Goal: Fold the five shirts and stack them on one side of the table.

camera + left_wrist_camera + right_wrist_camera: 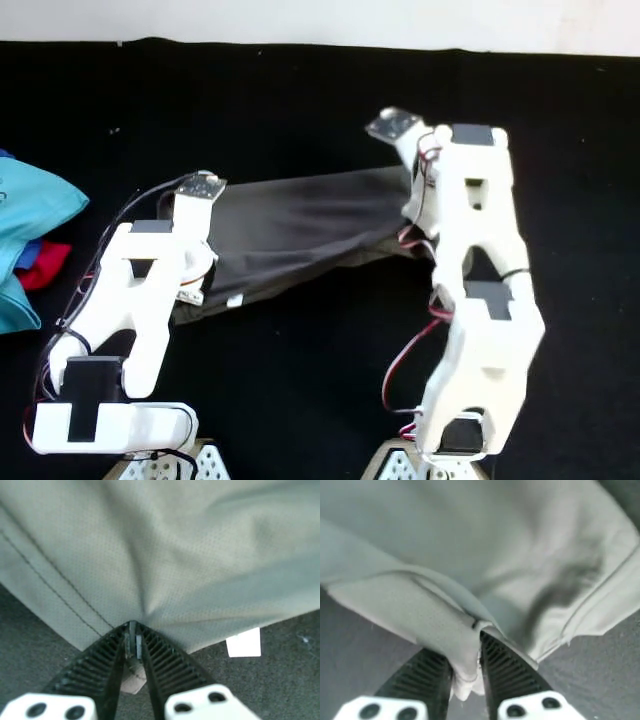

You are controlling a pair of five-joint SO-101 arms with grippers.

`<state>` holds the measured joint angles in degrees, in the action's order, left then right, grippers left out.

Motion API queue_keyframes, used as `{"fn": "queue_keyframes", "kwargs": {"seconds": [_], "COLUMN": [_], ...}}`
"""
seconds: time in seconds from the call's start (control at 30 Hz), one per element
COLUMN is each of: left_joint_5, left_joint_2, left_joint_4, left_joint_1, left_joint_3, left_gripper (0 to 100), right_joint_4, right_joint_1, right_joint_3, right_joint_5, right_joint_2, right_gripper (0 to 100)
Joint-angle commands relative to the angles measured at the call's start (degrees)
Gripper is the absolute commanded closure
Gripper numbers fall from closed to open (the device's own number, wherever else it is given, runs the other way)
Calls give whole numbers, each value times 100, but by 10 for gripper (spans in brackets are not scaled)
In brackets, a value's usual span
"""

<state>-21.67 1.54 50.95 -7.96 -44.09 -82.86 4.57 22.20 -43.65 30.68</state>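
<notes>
A grey shirt (300, 225) is stretched across the middle of the black table (300, 380), pulled into a long band between the two grippers. In the high view its left end is at the left gripper (212, 205). Its right end runs up to the right gripper (415, 180), which is nearer the far edge of the table. The near hem droops toward the tabletop, and a small white tag (235, 299) shows on it close to the left arm.

In the left wrist view the left gripper (131, 639) is clenched on the grey shirt (180, 550), with the hem pinched between the tips of its ribbed black fingers (165, 655). Creases fan out from the pinch and a stitched seam runs along one edge. The white tag (244, 642) pokes out from the hem over the dark table (30, 640).

In the right wrist view the right gripper (470, 645) grasps a folded edge of the grey shirt (510, 550). The cloth is bunched between the fingers (500, 665) and drapes over one of them. The table (605, 670) shows beyond the hem.

At the left edge of the table, well apart from the grey shirt, is a pile of shirts (30, 215). A teal one is on top, with a red one (47, 262) and a bit of blue poking out beneath
</notes>
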Motion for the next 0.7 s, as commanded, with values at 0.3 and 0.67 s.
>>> {"fn": "queue_keyframes", "kwargs": {"seconds": [0.3, 0.67], "left_joint_5": [44, 44], "left_joint_2": [-92, -92], "left_joint_4": [-79, -79], "left_joint_1": [40, 40], "left_joint_3": [-31, -31], "left_gripper": [992, 992], "right_joint_4": [-488, -1833], "right_joint_1": [-215, -514], "right_joint_3": [3723, 5429], "right_joint_5": [2435, 2505], "right_joint_2": [1807, 1798], "right_gripper": [754, 875]}}
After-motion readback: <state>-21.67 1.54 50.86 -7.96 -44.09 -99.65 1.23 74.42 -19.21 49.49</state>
